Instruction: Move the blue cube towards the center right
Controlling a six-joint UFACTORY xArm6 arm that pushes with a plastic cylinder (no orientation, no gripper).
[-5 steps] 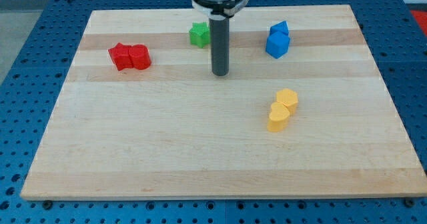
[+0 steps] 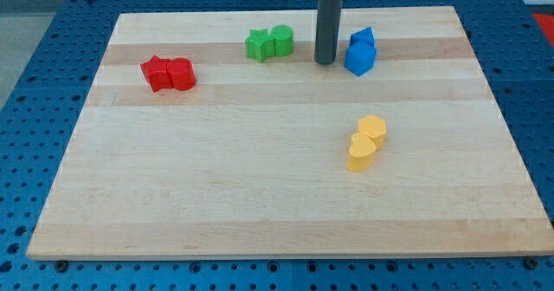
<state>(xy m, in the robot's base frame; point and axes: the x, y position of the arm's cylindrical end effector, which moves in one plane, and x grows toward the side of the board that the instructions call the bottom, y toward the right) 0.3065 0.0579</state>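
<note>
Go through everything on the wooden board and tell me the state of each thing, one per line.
Dark rod, my tip: down on the board, just left of the blue pair, gap unclear.
Blue cube: against the other blue block.
Green blocks: touching.
Red blocks: touching.
Yellow blocks: touching.
Wooden board: flat.

Board (image 2: 260, 204) layout: 2 pairs along the top edge, star with cylinder (image 2: 269, 43) left of my tip (image 2: 325, 62), cube pair (image 2: 360, 51) just right. 1 pair (image 2: 169, 74) near left edge. 1 pair (image 2: 367, 142) right of centre.
</note>
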